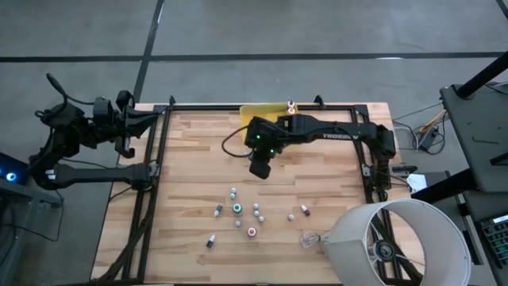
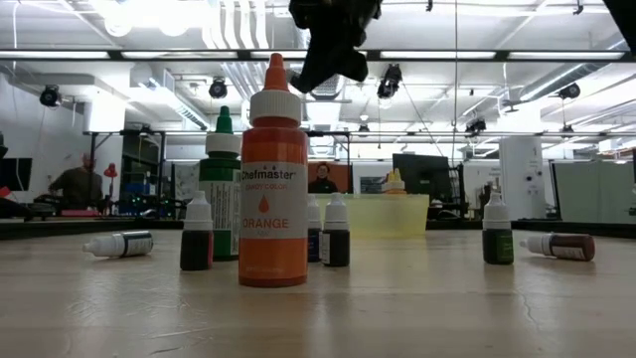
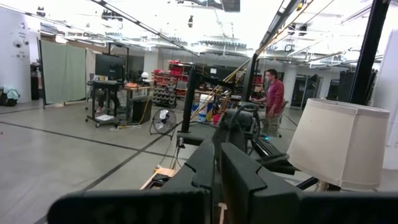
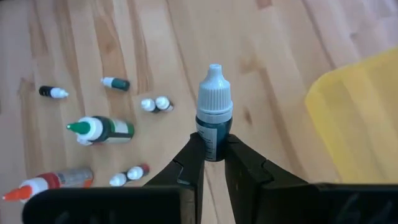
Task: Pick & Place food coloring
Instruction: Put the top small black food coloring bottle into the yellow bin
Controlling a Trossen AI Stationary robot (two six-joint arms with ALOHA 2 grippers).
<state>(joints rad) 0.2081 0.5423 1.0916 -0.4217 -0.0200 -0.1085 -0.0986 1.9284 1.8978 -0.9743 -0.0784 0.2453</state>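
My right gripper (image 4: pixel 213 149) hangs above the table's middle (image 1: pixel 260 167), shut on one small food coloring bottle (image 4: pixel 214 115) with a dark teal body and a white cap. Several more food coloring bottles stand or lie on the wooden table nearer the front edge (image 1: pixel 238 210). Among them are a big orange one (image 2: pixel 273 189), a big green one (image 2: pixel 221 189) and several tiny ones (image 4: pixel 155 104). A translucent yellow tray (image 1: pixel 258 115) sits at the table's far edge. My left gripper (image 3: pixel 217 180) waits shut, off the table's left side (image 1: pixel 147 121). My right gripper pinches the bottle's lower body (image 4: pixel 213 142) between its two fingertips (image 4: pixel 194 155). The fingers slant downward over the table. The bottle sticks out past the fingertips with its white cap (image 4: pixel 215 93) farthest from the gripper, lifted clear of the table.
A white lampshade (image 1: pixel 397 242) stands at the table's near right corner, with the lamp's clear glass base under it. A black frame (image 1: pixel 159 159) runs along the table's sides. Bare wood (image 1: pixel 198 159) lies between the tray and the bottles. People show in the room behind.
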